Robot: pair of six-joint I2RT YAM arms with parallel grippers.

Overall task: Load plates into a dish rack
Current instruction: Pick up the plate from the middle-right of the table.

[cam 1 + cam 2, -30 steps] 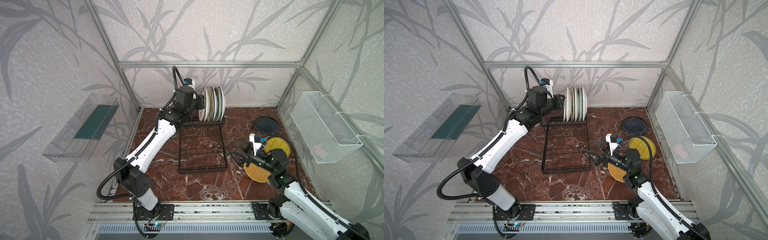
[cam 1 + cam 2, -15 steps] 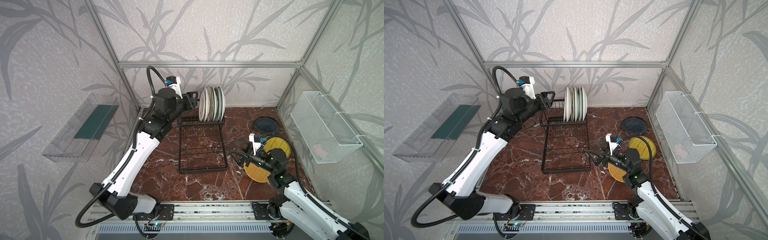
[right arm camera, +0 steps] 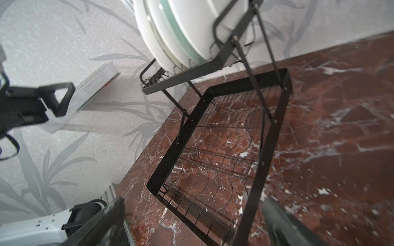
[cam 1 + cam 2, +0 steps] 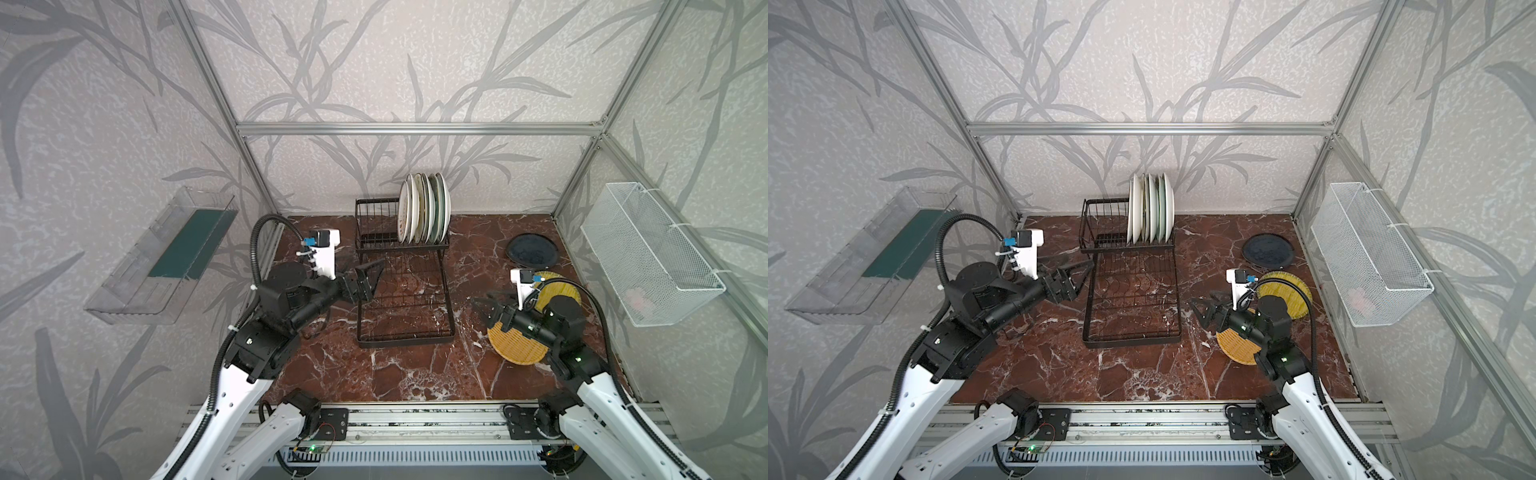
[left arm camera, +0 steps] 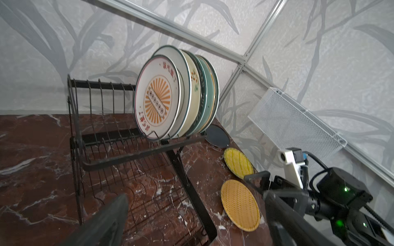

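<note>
Between placements, several plates point(image 4: 424, 214) stand upright in the upper basket of the dish rack point(image 4: 405, 343), the left end effector point(image 4: 371, 277) and right end effector point(image 4: 482, 309) both gape empty, and next the right likely must pry up the yellow woven disc point(image 4: 513, 353) lying flat on the surface point(image 4: 415, 374) beneath it.

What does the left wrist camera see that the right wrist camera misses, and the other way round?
Only the left wrist view: the face of the sunburst plate, the nearer yellow disc, the farther yellow disc, the dark plate, the white mesh basket, the right arm. Only the right wrist view: the clear bin, the left arm. Both: the dish rack, the racked plates, the marble tabletop.
</note>
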